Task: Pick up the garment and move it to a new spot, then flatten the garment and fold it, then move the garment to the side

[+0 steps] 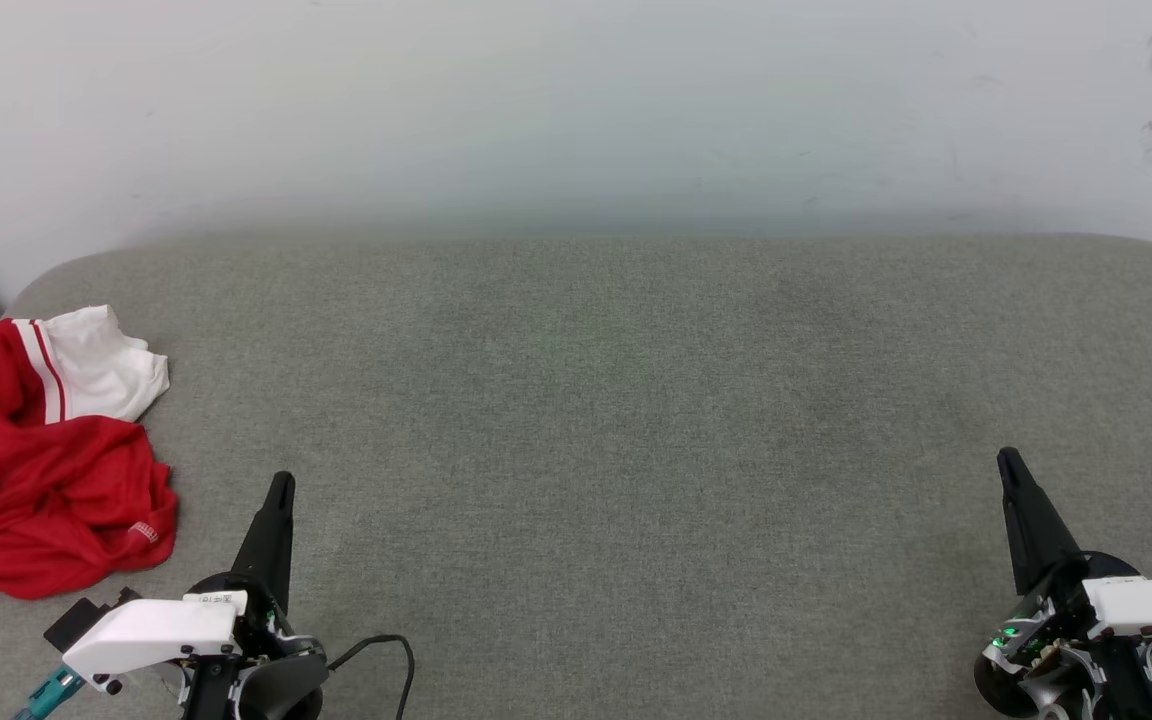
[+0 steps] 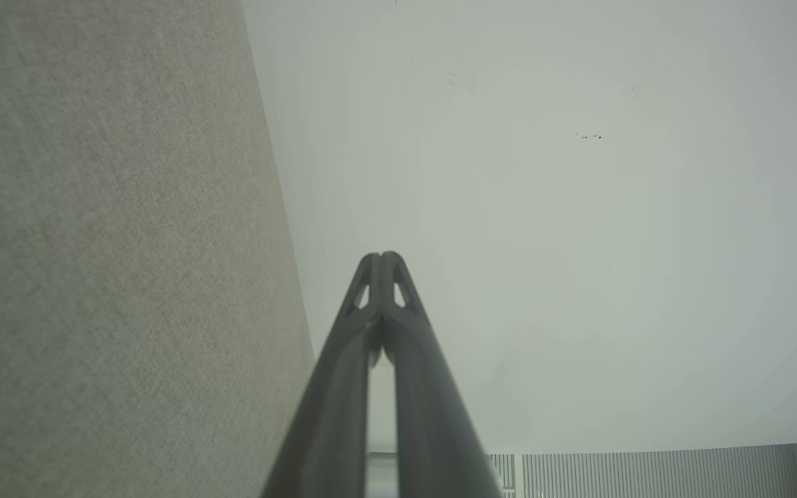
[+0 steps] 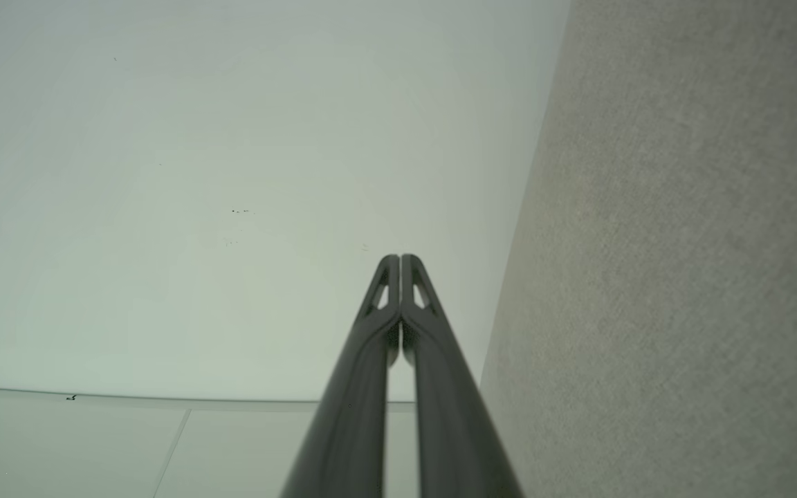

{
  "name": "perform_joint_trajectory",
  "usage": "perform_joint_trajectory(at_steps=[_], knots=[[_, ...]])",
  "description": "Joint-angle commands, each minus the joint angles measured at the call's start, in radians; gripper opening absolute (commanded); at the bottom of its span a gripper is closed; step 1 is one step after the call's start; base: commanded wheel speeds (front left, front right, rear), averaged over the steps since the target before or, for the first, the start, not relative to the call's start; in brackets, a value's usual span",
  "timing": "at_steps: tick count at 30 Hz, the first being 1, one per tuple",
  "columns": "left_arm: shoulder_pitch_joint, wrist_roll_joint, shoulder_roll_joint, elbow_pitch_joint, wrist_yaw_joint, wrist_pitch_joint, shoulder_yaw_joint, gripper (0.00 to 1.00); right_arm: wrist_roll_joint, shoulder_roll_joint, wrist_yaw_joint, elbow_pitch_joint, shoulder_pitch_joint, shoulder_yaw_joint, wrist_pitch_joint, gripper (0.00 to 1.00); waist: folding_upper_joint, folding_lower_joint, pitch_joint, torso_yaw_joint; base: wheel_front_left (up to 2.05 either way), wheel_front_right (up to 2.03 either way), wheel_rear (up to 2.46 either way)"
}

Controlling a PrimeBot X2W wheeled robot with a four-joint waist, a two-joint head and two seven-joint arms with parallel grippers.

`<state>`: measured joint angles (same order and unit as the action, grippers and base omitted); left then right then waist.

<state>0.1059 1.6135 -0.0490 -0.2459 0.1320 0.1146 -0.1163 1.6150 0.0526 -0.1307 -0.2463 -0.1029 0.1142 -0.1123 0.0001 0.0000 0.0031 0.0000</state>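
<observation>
At the head view's left lies the garment [image 1: 46,480]; wrist views show left gripper [image 2: 382,260], right gripper [image 3: 400,261] clenched.

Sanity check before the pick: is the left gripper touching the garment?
Apart. Head view: the left gripper, shut, stands right of the garment, with a strip of grey surface showing between them.

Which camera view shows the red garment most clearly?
The head view: the garment lies crumpled at the far left of the grey surface, partly cut by the frame. The wrist views look along the shut left gripper and right gripper at surface and wall.
</observation>
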Motion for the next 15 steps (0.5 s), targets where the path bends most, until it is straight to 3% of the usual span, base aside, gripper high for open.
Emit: perform_joint_trajectory(at_steps=[1, 15], knots=[[0.006, -0.001, 0.002, 0.000, 0.003, 0.002, -0.001, 0.00, -0.005, -0.004, 0.000, -0.001, -0.012, 0.000, -0.002, 0.00, -0.0001, 0.0000, 0.000, 0.000, 0.00, 0.00, 0.00], [0.006, -0.001, 0.002, 0.000, 0.003, 0.002, -0.001, 0.00, -0.004, -0.004, 0.000, -0.001, -0.012, -0.001, -0.002, 0.00, -0.0001, 0.0000, 0.000, 0.000, 0.00, 0.00, 0.00]])
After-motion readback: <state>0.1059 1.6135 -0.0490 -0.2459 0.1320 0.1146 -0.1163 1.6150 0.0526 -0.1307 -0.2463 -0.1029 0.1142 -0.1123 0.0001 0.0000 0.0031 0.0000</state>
